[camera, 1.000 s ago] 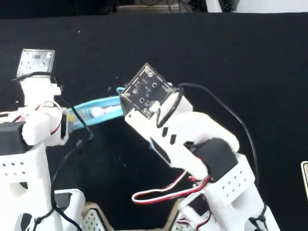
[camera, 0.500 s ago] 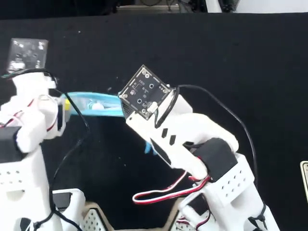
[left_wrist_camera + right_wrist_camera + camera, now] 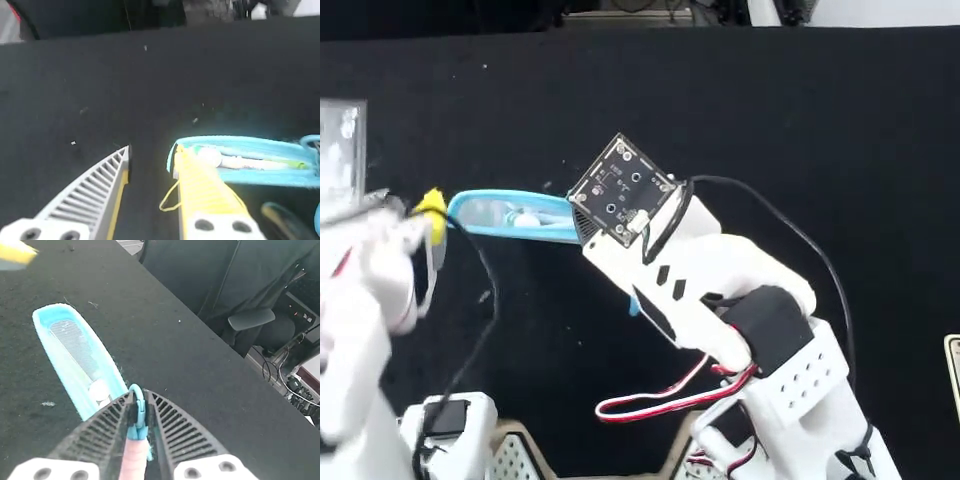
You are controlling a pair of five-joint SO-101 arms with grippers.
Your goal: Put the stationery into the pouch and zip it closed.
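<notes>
Two right fingers [image 3: 102,432] — zipper pull [image 3: 136,412] between

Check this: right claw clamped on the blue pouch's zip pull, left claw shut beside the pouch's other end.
One slip: the left claw is open, fingers spread apart, as the left wrist view shows. The right claw is clamped on the zip pull of the blue pouch.

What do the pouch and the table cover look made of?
The pouch: soft light-blue fabric or thin plastic, likely; mesh-patterned lining, limp rim. The table cover: matte black cloth, perhaps felt; lint specks cling to it.
</notes>
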